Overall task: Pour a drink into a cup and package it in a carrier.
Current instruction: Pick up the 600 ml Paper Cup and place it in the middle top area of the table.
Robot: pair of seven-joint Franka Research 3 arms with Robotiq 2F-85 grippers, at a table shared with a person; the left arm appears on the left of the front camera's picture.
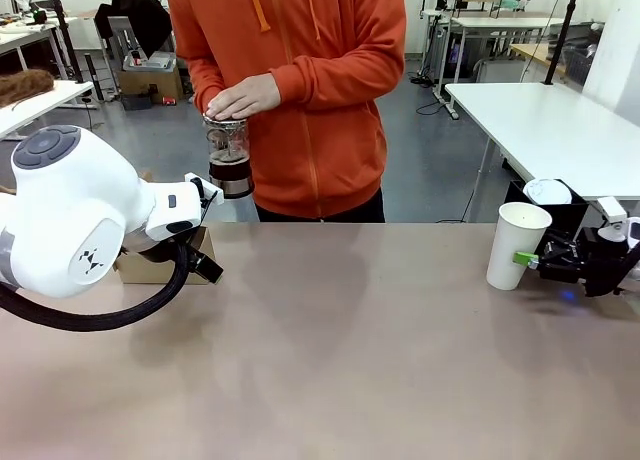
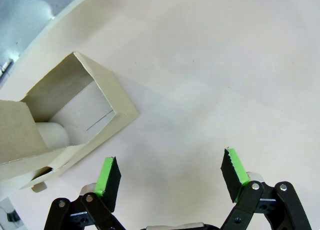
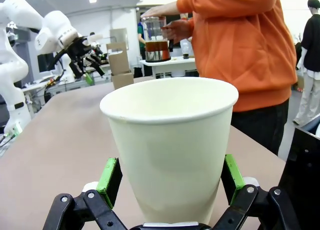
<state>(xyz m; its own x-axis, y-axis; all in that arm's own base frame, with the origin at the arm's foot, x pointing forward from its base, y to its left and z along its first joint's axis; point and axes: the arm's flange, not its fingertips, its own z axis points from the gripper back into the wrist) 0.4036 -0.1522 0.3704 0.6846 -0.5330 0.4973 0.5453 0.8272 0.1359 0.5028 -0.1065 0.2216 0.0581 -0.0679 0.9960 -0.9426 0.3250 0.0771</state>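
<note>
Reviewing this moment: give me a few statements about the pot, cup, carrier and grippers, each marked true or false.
1. The person holds the press pot in the air, with one hand on its top. True.
2. The cup has a lid on. False: its top is open.
3. The right gripper has one finger on each side of the cup. True.
4. The left gripper is shut on the carrier. False: its jaws are open over bare table, beside the carrier.
5. The carrier stands right next to the cup. False: the carrier is by the left arm and the cup is far over on the robot's right.
</note>
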